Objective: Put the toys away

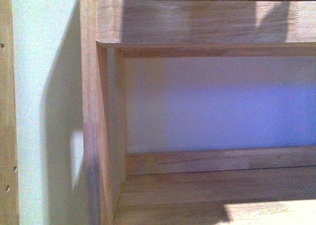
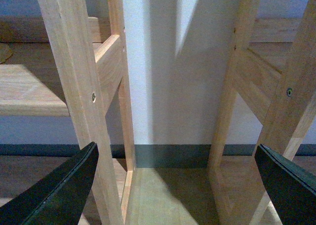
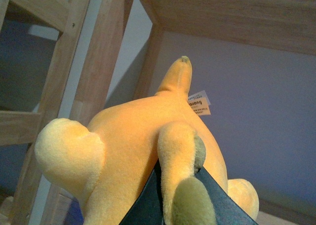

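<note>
Right pincer is clamped on the yellow plush animal, holding it before the wooden shelf beyond, likely for stowing; left pincer gapes apart, empty.

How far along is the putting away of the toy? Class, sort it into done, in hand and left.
Done: the toy is picked up, one limb pinched in the right gripper. In hand: it is held close to the wooden shelf. Left: set it on the shelf, where the front view shows no toy, and let go. The left gripper is open, holding nothing.
</note>
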Controlling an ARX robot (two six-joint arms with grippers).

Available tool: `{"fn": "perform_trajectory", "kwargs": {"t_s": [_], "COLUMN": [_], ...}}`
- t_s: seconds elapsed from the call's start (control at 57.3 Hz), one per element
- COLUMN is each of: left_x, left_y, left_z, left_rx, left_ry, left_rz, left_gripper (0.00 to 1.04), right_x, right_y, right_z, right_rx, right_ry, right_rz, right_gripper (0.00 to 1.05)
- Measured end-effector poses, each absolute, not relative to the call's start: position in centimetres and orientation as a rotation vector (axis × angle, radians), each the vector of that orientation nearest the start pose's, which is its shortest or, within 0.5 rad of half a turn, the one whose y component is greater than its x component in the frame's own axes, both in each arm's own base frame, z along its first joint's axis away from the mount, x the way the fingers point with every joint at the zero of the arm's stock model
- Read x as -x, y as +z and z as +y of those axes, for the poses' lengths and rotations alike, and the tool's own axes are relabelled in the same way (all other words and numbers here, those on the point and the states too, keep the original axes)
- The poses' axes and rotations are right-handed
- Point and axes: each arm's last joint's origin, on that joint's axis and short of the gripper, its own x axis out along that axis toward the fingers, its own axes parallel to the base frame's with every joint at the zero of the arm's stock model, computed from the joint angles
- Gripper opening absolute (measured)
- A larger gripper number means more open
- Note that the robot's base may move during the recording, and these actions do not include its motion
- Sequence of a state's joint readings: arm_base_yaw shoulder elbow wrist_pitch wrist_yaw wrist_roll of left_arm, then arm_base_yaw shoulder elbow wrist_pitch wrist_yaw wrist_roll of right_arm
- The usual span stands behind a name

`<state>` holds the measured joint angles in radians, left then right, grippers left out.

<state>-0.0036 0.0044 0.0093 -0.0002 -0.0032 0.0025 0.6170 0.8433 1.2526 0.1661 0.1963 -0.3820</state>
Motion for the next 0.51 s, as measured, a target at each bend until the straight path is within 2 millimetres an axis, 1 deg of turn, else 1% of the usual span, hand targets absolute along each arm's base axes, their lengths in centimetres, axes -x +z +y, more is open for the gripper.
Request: {"fn": "perform_trajectory", "kwargs": {"t_s": [0.14,0.314,0.436,0.506], "left_x": [-9.7,-9.7,-9.7,-9.7], "left_y": [16.6,16.6,16.6,16.6], "left_z": [0.0,0.0,0.0,0.0], "left_rx": [-0.002,-0.002,-0.002,-0.002], "left_ry": [0.000,0.000,0.000,0.000], "left_rz": [-0.005,-0.005,-0.005,-0.005], "left_gripper": [0.98,0.98,0.98,0.98], "right_x": [-11.3,-12.8,-14.0,-14.8], "right_y": [51.0,50.8,50.7,50.8], "right_z": [5.0,3.0,2.3,2.2], "right_rx": [0.106,0.079,0.062,0.049], "right_ry": [0.257,0.198,0.192,0.201], "right_rz": [-0.605,-0.586,-0.570,-0.563], "right_gripper": [0.06,0.06,0.06,0.06]}}
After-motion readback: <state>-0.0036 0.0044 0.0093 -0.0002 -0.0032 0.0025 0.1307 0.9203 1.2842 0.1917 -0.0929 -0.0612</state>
